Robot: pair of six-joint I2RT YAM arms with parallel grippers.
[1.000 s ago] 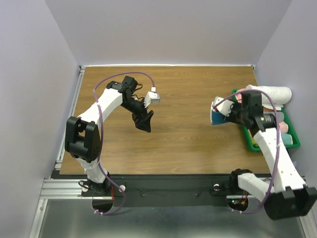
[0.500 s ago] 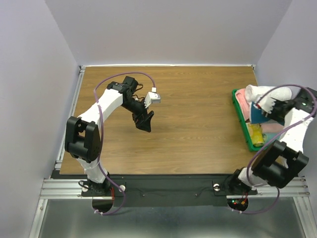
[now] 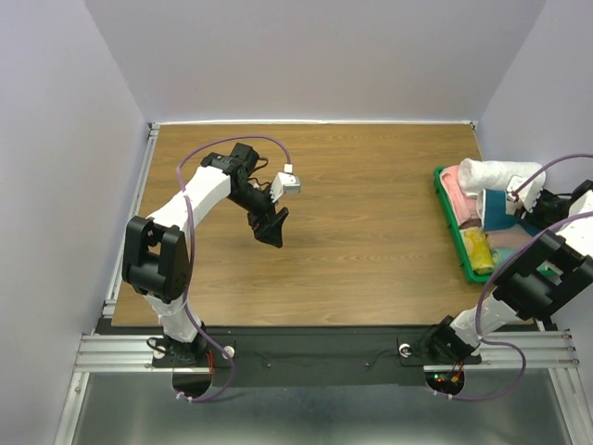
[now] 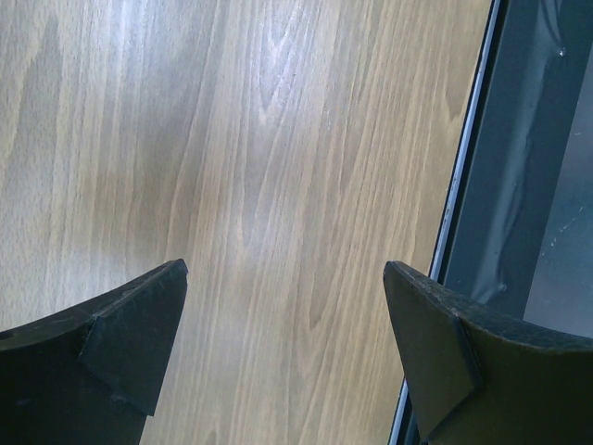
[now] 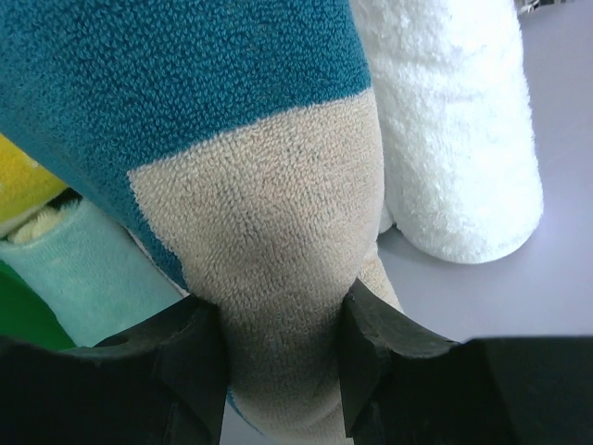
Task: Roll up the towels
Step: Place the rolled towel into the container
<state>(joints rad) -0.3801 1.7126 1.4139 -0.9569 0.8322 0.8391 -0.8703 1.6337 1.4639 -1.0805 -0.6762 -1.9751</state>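
A rolled teal towel with a cream border [image 5: 259, 232] is pinched between my right gripper's [image 5: 283, 343] fingers, cream edge bulging at the jaws. From above, this towel [image 3: 496, 211] hangs over the green bin [image 3: 451, 232] at the table's right edge, with my right gripper [image 3: 515, 206] shut on it. My left gripper [image 3: 270, 232] hovers over the left half of the table, pointing down. Its jaws [image 4: 283, 306] stand wide apart over bare wood with nothing between them.
The bin holds other rolled towels: a white one [image 3: 500, 173] at the back, a pink one [image 3: 454, 192] and a yellow one [image 3: 479, 250]. A pale green roll [image 5: 102, 278] lies under the held towel. The table's metal edge rail [image 4: 519, 185] runs beside my left gripper.
My right arm swung from the table's right part out over the green bin, carrying the teal towel. The left arm has not moved.
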